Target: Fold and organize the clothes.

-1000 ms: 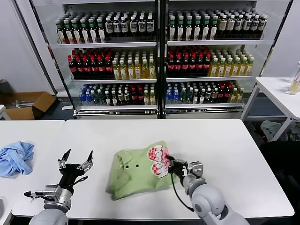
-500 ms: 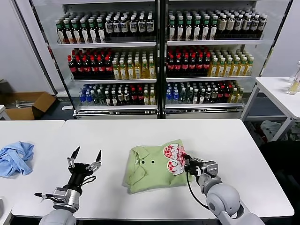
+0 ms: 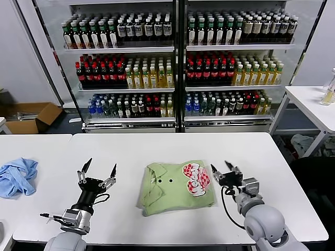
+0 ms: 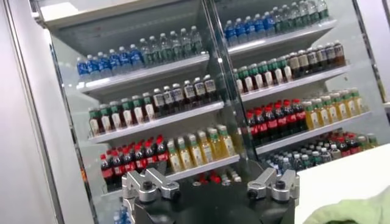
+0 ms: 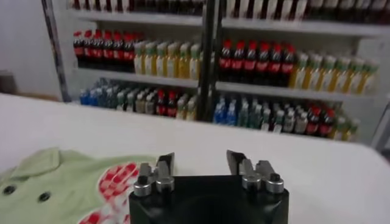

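Observation:
The light green polo shirt [image 3: 175, 188] lies folded on the white table [image 3: 157, 149], collar and dark buttons to its left, the red-and-white checkered logo [image 3: 194, 179] at its right edge. It also shows in the right wrist view [image 5: 67, 185], and a corner shows in the left wrist view [image 4: 359, 210]. My right gripper [image 3: 226, 168] is open and empty, just right of the shirt, apart from the cloth. My left gripper [image 3: 98, 168] is open and empty, raised over the table left of the shirt.
A crumpled blue cloth [image 3: 17, 175] lies on the neighbouring table at far left. Glass-fronted shelves of bottles [image 3: 178, 63] stand behind the table. A second white table [image 3: 314, 104] is at far right, and a cardboard box [image 3: 31, 116] sits on the floor at left.
My right gripper let go of the shirt's logo edge, opened and drew back to the right. The shirt shifted right and now lies still. My left gripper moved slightly right, still open.

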Controlling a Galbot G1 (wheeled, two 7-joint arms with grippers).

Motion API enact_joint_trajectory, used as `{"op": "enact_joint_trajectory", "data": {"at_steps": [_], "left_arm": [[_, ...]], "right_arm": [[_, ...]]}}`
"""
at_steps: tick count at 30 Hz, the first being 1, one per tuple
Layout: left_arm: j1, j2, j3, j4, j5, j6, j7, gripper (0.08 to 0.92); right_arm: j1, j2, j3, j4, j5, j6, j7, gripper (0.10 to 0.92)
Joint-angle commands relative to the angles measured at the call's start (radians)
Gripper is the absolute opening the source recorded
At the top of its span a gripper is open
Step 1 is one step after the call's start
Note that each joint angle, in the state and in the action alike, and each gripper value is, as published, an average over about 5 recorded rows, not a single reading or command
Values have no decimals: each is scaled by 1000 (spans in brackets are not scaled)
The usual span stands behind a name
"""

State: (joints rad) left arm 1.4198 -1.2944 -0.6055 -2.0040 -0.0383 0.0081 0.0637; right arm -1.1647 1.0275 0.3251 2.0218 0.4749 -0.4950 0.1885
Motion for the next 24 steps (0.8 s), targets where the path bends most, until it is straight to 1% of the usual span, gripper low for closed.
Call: {"op": "enact_joint_trajectory", "data": {"at_steps": [1, 5, 9, 19, 24], "left_arm": [[-39, 0, -34, 25, -55, 50, -13, 823], [-31, 7, -30, 24, -55, 39, -14, 823], [-35, 2, -23, 34, -37, 14, 1, 823], [-36, 8, -24, 32, -41, 23, 26, 823], [-16, -6, -22, 14, -43, 41, 30, 823]], "right_arm": [[49, -3, 99, -75, -157, 158, -42, 650], [45, 11, 114, -121, -196, 207, -58, 753], [29, 17, 119, -139, -223, 229, -74, 814], [23, 15, 149, -131, -213, 229, -107, 823], [39, 23, 144, -149, -246, 255, -94, 823]]}}
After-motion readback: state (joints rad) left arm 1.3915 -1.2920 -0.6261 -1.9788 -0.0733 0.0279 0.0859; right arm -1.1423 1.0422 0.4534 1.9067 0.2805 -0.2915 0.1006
